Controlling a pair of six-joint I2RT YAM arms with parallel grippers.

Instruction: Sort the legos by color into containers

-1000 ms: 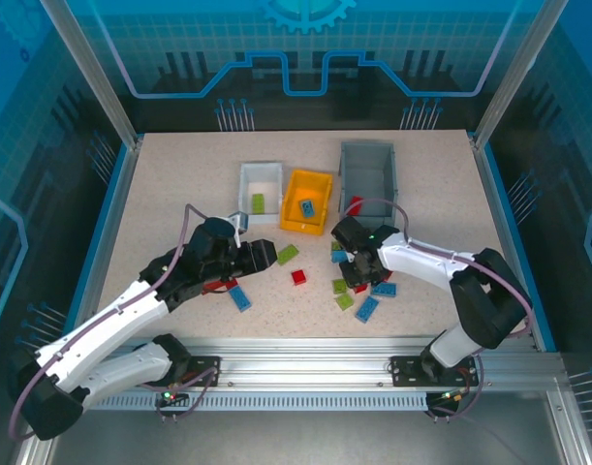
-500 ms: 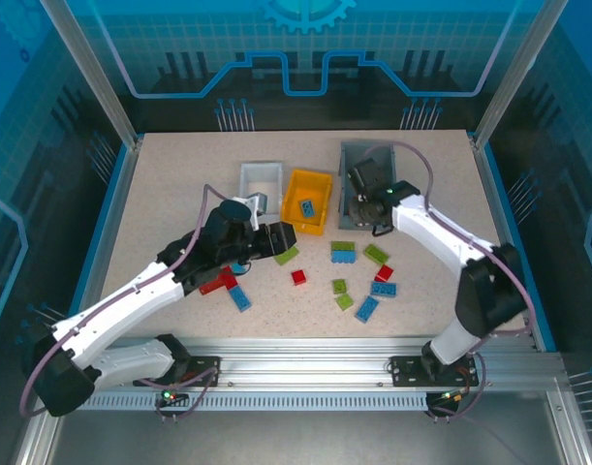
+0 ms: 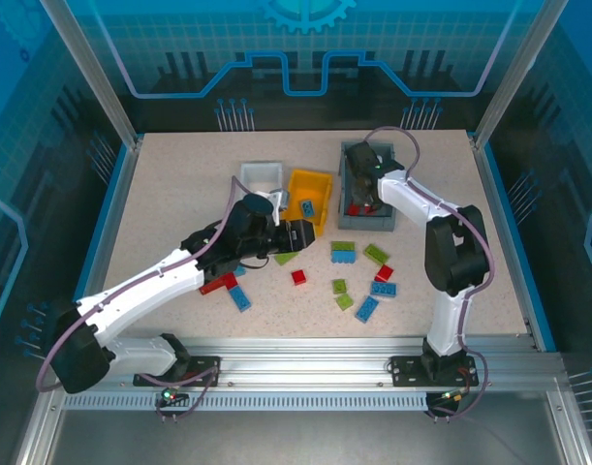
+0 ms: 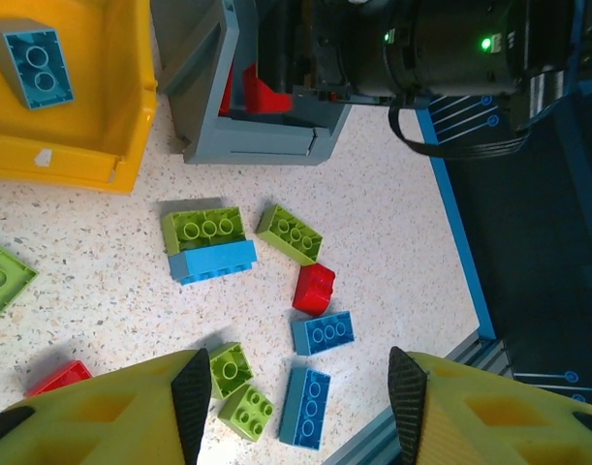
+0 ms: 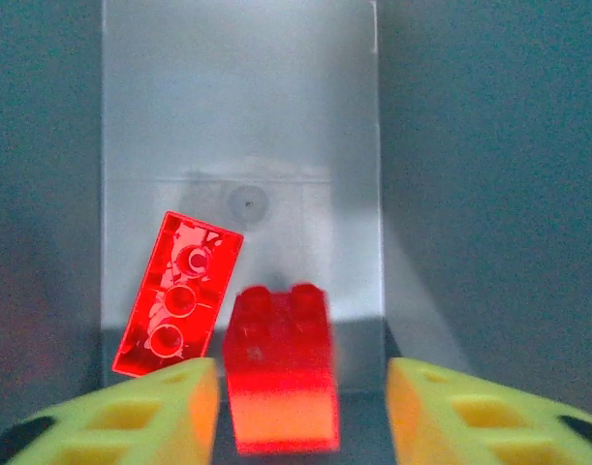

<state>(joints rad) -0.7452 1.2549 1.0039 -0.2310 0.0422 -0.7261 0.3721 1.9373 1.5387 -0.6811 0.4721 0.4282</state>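
Over at one o'clock the right gripper hangs inside the grey bin with its jaws apart. A blurred red lego sits between them and looks loose, next to another red one lying flat on the floor. To finish cleanly I'd lift straight up, clear of the walls, nudging neither brick. The left gripper is spread and empty, facing the loose legos around four o'clock. Blues seem to belong in the orange-yellow bin at twelve.
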